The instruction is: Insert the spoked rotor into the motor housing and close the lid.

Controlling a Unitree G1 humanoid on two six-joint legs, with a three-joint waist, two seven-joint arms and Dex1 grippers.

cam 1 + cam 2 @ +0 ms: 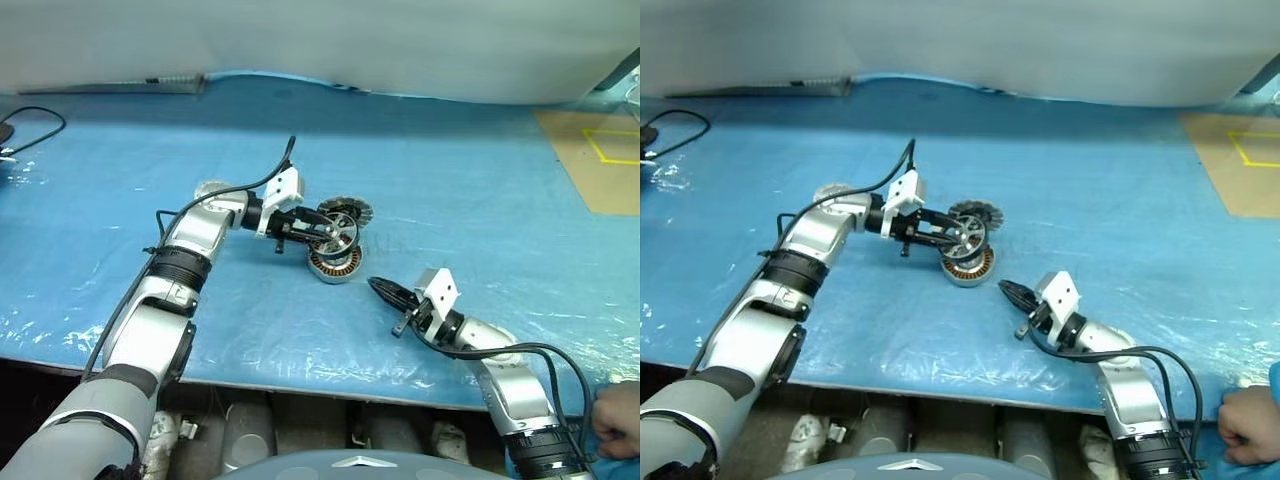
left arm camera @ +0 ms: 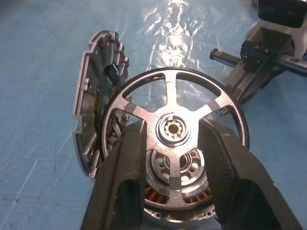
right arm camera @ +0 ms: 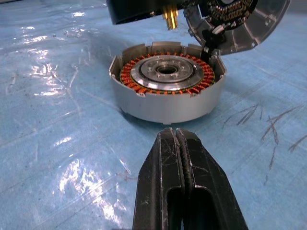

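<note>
Right now the left end effector (image 1: 335, 233) is pinching the spoked rotor (image 2: 175, 129) between its two black fingers (image 2: 125, 177), which are clamping on the silver spokes either side of the hub. It is holding the wheel in the air, just above the motor housing (image 3: 167, 81), which is sitting on the blue-covered table (image 1: 450, 170) directly beneath those fingers; the copper windings are showing under the rotor in the left wrist view. Just beyond the held rotor, on the far side from the left wrist, the lid (image 1: 346, 210) is standing tilted on its edge, its toothed rim close beside the housing.

The right end effector (image 1: 380, 290) is hovering low over the table with its fingers pressed together and gripping nothing. It is pointing toward the housing, which is lying a little ahead of its tips, apart from them. A person's hand (image 1: 617, 420) is resting at the near edge of the table, beside the right arm.
</note>
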